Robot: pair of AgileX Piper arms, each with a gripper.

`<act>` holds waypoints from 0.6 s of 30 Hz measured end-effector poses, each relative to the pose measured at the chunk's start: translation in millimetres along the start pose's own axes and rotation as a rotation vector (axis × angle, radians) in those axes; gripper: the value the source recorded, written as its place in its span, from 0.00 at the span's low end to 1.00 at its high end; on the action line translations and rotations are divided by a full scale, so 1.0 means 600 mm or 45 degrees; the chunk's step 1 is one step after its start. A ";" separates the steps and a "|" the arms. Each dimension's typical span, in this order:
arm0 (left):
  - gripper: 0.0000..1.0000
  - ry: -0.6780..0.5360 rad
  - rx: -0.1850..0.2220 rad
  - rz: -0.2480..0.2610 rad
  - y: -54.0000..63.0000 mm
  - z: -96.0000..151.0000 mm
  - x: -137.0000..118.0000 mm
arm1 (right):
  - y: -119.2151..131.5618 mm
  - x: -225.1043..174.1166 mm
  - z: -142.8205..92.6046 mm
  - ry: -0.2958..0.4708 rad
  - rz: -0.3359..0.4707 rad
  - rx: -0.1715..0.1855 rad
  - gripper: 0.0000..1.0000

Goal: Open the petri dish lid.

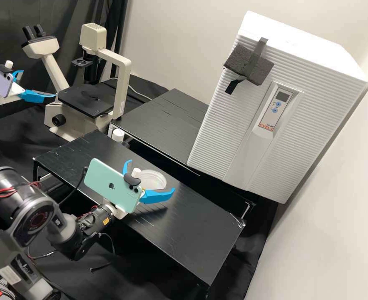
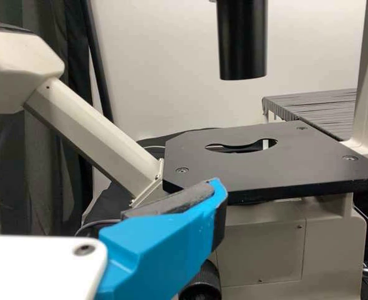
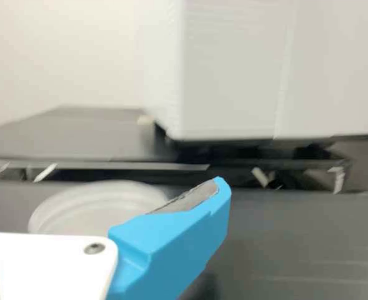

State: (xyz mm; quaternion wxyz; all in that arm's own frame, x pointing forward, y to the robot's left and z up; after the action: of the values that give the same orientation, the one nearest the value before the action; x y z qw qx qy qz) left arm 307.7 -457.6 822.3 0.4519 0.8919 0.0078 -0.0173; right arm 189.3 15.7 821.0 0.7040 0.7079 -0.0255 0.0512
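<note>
I hold my right hand [image 1: 152,175] spread wide, near the petri dish [image 1: 154,180] on the black counter [image 1: 196,233].

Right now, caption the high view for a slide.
Open right gripper near petri dish; open left gripper near microscope.

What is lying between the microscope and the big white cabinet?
Part of the rear black platform lies there, between microscope and cabinet, plus a pale cable; the high view shows this.

Red lettering [image 1: 266,127] marks the control panel [image 1: 283,109], dark logos [image 1: 111,186] the green phone [image 1: 102,177] and lilac phone [image 1: 1,84], a yellow label [image 1: 106,221] an arm [image 1: 93,222].
</note>
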 end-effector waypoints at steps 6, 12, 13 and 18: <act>1.00 0.000 0.000 0.000 0.000 0.000 0.000 | 0.003 -0.005 -0.006 0.016 0.025 0.013 1.00; 1.00 0.000 0.000 0.000 0.000 0.000 0.000 | -0.015 -0.002 -0.009 0.027 -0.052 0.019 1.00; 1.00 0.000 0.000 0.000 0.000 0.000 0.000 | -0.019 -0.001 -0.008 0.024 -0.065 0.019 1.00; 1.00 0.000 0.000 0.000 0.000 0.000 0.000 | -0.025 0.006 -0.006 0.015 -0.090 0.007 1.00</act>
State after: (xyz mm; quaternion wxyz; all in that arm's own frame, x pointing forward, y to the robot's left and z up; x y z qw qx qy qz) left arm 307.7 -457.6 822.3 0.4519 0.8919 0.0078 -0.0173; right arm 194.5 19.4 806.3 0.7036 0.7099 0.0037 0.0304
